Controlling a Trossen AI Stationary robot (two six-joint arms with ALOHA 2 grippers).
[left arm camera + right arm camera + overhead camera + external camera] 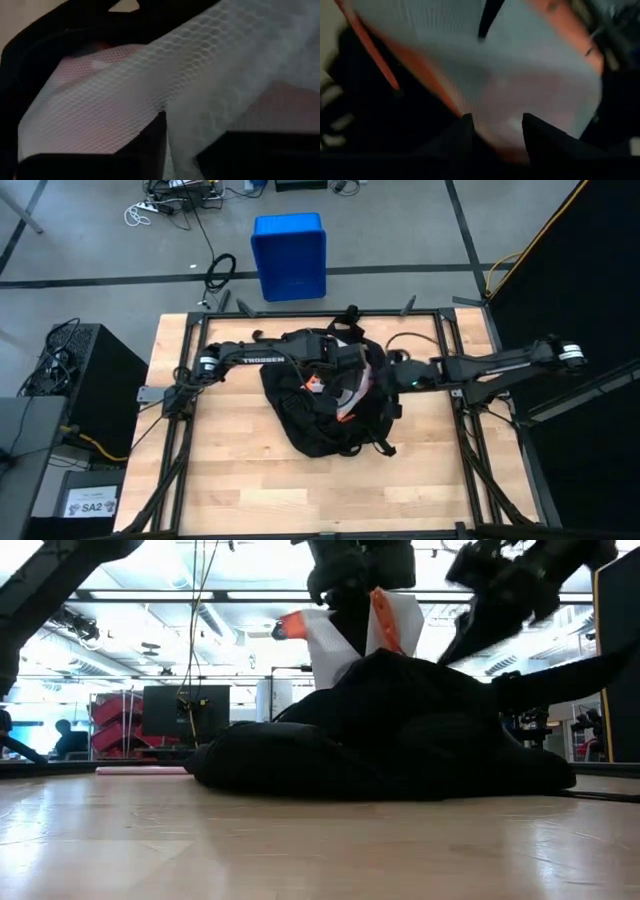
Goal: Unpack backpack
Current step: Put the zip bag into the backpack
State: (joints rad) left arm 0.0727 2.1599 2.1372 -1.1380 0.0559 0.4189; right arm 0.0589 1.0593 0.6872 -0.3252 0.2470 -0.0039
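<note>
Resting on the wooden table [250,480] (slatted), the backpack [325,415].

On my dark left arm [255,358], left of centre in the high view, I read white capitals: "TROSSEN". A small white paper label [92,506] at the lower left of that view, on the floor equipment beside my table, reads "SA2". I can read nothing else.
</note>
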